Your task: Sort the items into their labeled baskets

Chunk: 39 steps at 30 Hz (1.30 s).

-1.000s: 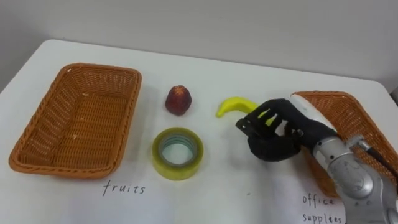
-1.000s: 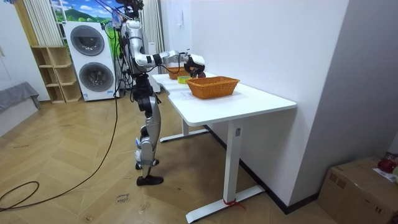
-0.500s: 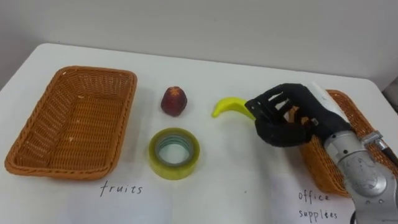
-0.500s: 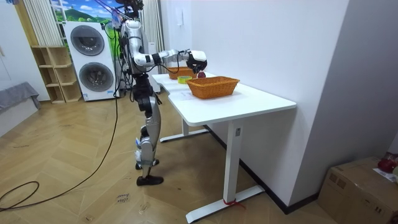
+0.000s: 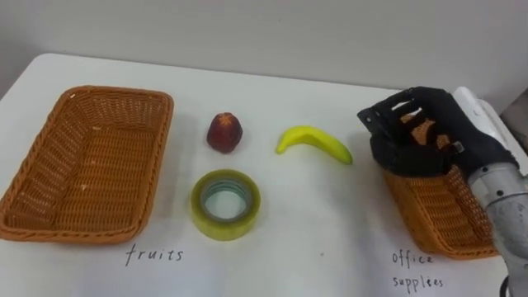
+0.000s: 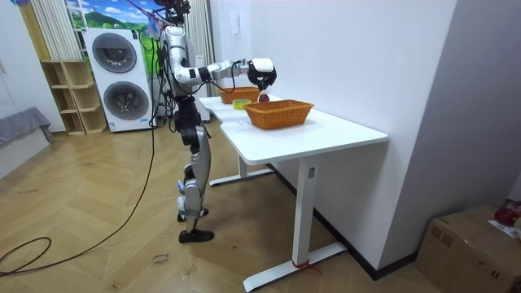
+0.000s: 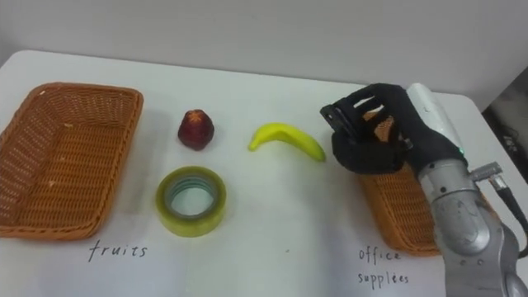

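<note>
Now, right robot hand [image 5: 412, 153] curled, empty, above office basket [image 5: 431, 216], banana [image 5: 316, 142] apart, leftward.

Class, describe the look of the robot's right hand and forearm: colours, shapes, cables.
The right hand is black, with open-framed fingers and a white cover on its back. Its forearm is rounded silver-grey metal, with a dark cable running along it.

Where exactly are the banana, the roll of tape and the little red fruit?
banana [image 5: 313, 142]: left eye view, middle of its curve.
roll of tape [image 5: 225, 228]: left eye view, its yellow front wall.
red fruit [image 5: 224, 133]: left eye view, centre of its skin.
</note>
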Available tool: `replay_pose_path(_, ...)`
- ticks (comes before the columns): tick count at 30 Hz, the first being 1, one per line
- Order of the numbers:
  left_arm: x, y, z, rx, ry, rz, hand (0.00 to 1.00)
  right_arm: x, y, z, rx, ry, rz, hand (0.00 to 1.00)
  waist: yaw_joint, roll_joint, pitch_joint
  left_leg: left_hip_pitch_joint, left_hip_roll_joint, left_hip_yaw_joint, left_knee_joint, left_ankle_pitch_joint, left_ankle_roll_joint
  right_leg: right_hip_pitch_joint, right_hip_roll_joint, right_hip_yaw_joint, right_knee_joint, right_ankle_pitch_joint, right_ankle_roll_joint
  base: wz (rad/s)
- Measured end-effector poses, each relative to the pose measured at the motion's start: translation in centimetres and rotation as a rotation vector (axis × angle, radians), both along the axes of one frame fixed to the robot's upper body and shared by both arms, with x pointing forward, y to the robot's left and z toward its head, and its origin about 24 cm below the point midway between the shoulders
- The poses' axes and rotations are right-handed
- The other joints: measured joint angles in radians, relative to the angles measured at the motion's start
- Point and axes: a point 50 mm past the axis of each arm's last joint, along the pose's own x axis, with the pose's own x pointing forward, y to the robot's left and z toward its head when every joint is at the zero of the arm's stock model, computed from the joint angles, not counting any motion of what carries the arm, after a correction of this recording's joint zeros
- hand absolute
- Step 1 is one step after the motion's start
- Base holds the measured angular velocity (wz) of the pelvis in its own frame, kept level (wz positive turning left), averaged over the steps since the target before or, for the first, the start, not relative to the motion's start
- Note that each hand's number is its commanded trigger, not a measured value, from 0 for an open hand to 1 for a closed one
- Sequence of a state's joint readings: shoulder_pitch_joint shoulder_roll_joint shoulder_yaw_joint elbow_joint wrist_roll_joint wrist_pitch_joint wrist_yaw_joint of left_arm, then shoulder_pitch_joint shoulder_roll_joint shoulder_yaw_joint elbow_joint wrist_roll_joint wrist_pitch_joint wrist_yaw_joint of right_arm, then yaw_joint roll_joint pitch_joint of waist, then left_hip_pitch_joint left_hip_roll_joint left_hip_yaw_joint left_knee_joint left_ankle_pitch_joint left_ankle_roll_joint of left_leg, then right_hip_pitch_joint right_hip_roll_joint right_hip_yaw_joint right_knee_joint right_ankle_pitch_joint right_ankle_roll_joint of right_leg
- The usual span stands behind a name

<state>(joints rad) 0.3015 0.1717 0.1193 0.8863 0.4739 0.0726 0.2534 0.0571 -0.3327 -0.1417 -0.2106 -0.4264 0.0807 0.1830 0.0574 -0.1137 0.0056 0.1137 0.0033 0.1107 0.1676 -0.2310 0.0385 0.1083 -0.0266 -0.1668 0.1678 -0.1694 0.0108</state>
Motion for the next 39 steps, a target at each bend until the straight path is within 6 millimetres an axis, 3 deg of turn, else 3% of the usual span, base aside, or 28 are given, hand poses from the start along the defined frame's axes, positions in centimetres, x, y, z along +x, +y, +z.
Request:
replay_pose_path(11, -0.3, -0.1, -0.1, -0.006, 0.009, 0.001, 0.00, 0.0, -0.1, 0.2, 0.019, -0.044, -0.014, 1.00, -0.008, -0.001, 0.0008, 0.004, 0.000, -0.002, 0.002, 0.000, 0.000, 0.008, 0.000, -0.004, 0.000, 0.000, 0.000, 0.00)
replay_pose_path(17, -0.5, -0.1, -0.1, -0.005, 0.013, 0.002, 0.00, 0.0, -1.0, -1.4, 0.034, -0.016, -0.074, 1.00, -0.016, 0.004, 0.0018, 0.004, 0.000, -0.005, 0.001, 0.000, 0.000, 0.011, 0.000, -0.004, -0.001, 0.000, 0.000, 0.01)
replay_pose_path(22, -0.7, 0.0, -0.2, -0.004, 0.019, 0.003, 0.00, -0.1, -1.8, -1.8, 0.040, -0.010, -0.118, 1.00, -0.032, 0.013, -0.0033, 0.006, 0.000, -0.004, 0.002, 0.000, 0.000, 0.010, 0.000, -0.003, -0.001, 0.000, 0.000, 0.00)
replay_pose_path(39, -0.9, 0.4, 0.1, 0.031, -0.002, 0.027, 0.00, -0.5, -2.8, -2.5, 0.038, 0.002, -0.181, 1.00, -0.059, 0.018, -0.0063, 0.012, 0.000, -0.002, 0.000, 0.000, 0.000, 0.013, 0.001, -0.002, 0.001, 0.000, 0.000, 0.00)
